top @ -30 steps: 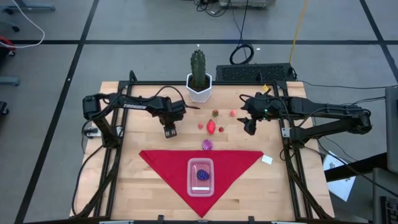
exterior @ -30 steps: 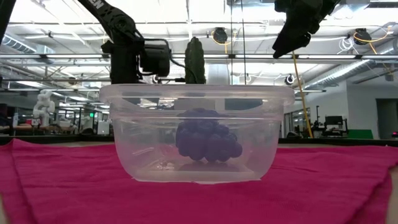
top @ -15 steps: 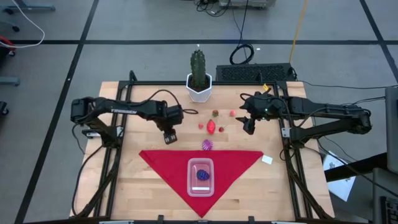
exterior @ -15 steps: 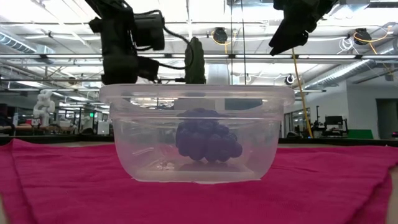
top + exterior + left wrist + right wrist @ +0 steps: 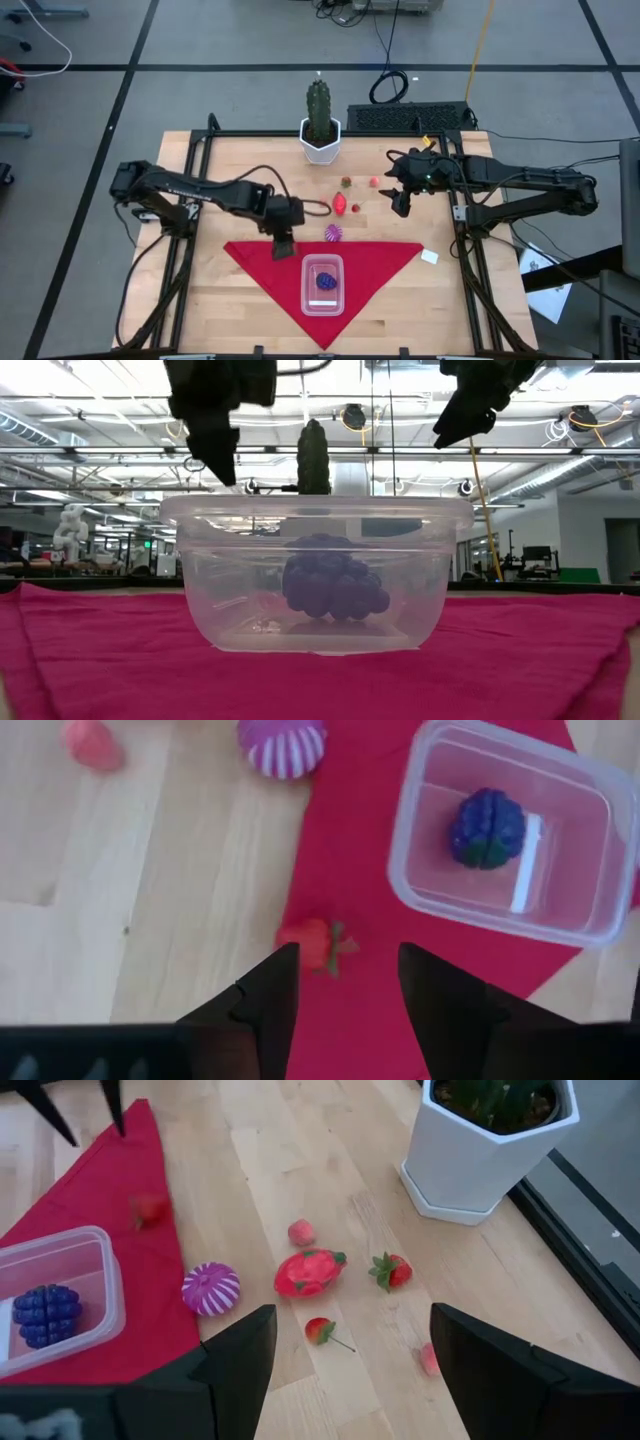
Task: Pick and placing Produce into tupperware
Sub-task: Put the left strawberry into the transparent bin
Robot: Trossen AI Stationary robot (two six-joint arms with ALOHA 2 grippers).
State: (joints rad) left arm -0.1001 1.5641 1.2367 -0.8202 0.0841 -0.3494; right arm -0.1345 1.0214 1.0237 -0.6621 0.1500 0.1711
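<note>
Above the red cloth's (image 5: 380,262) left edge, the left gripper (image 5: 283,246) hangs on a long, outstretched arm, pointing down; its two dark fingers are spread apart and hold nothing. Just past the fingers, in the left wrist view, a small red strawberry-like piece (image 5: 312,940) with a green stalk lies on the cloth. The clear tupperware (image 5: 322,285), glossy plastic with rounded corners, sits near it on the cloth and holds one bumpy dark purple piece (image 5: 325,281). A ribbed purple-and-white striped piece (image 5: 333,233) lies on the pale wooden table (image 5: 220,290) just off the cloth. Farther back lie a larger red piece (image 5: 340,205) and four small red ones. The right gripper (image 5: 401,204) waits over the table's right side, fingers wide apart, empty. A green cactus (image 5: 318,110) stands in a faceted white pot.
</note>
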